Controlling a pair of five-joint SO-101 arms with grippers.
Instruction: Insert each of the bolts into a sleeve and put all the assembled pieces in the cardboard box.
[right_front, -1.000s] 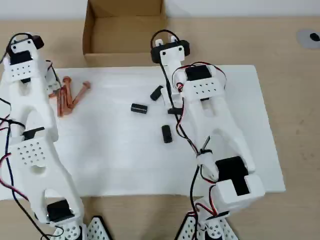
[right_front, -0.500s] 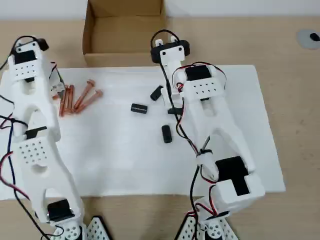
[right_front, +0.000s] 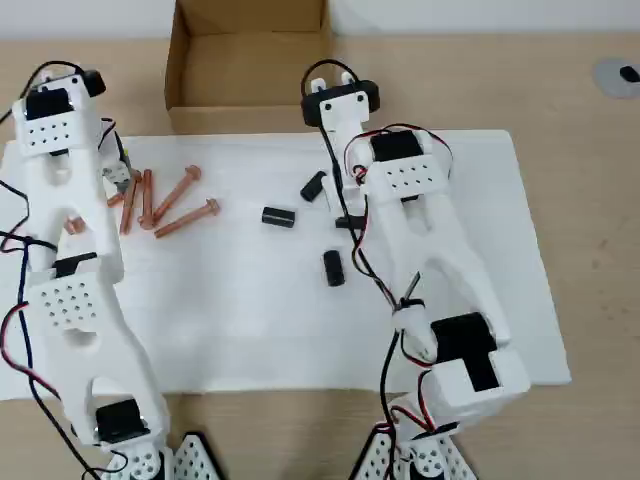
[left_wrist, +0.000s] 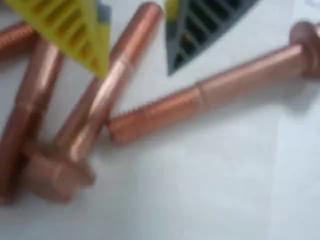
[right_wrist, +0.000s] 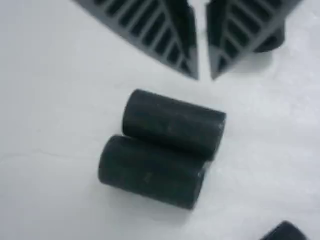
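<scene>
Bolts (right_front: 148, 200): copper, a loose cluster near the left edge of the white mat (right_front: 250, 340) on the bench (right_front: 580, 200). Left end effector (left_wrist: 136, 70): fingers apart, with one bolt's shank end between them. Sleeves (right_front: 279, 217): black, scattered about the mat's middle. A sleeve pair (right_wrist: 172, 125) lies side by side, touching, just beside the right end effector (right_wrist: 203, 75), whose fingers stand together save a thin slit. Cardboard box (right_front: 250, 70): open-topped, at the bench's far edge.
</scene>
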